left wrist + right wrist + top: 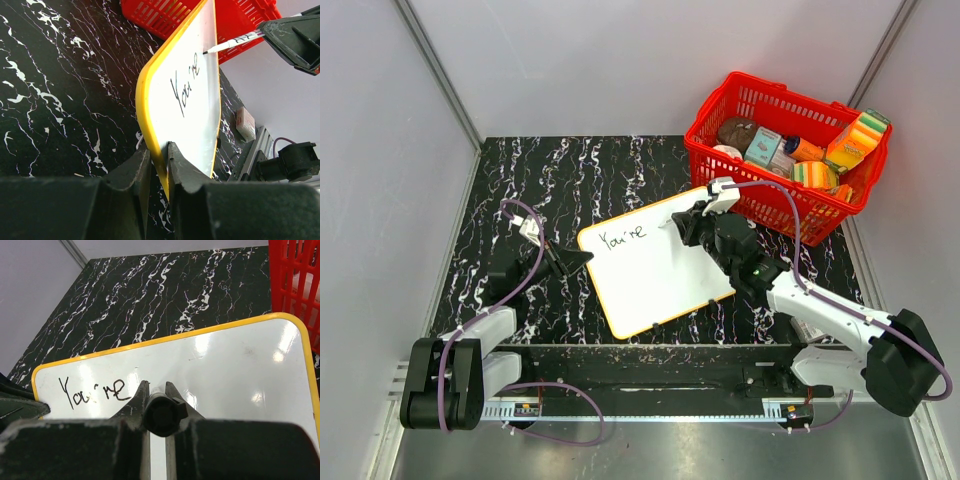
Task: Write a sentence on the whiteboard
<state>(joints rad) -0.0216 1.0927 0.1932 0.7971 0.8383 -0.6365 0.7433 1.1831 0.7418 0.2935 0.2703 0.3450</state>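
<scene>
The whiteboard [655,270] lies mid-counter [560,180], long axis running left to right, its left edge pinched by the left claw [583,258], while the right claw [156,389] clamps a marker [232,43] whose tip sits just right of "You're", blank board lying rightward.

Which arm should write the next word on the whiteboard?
The right one. The right gripper holds the marker, its tip beside "You're" on the whiteboard; the left gripper is clamped on the whiteboard's rim, steadying it.
</scene>
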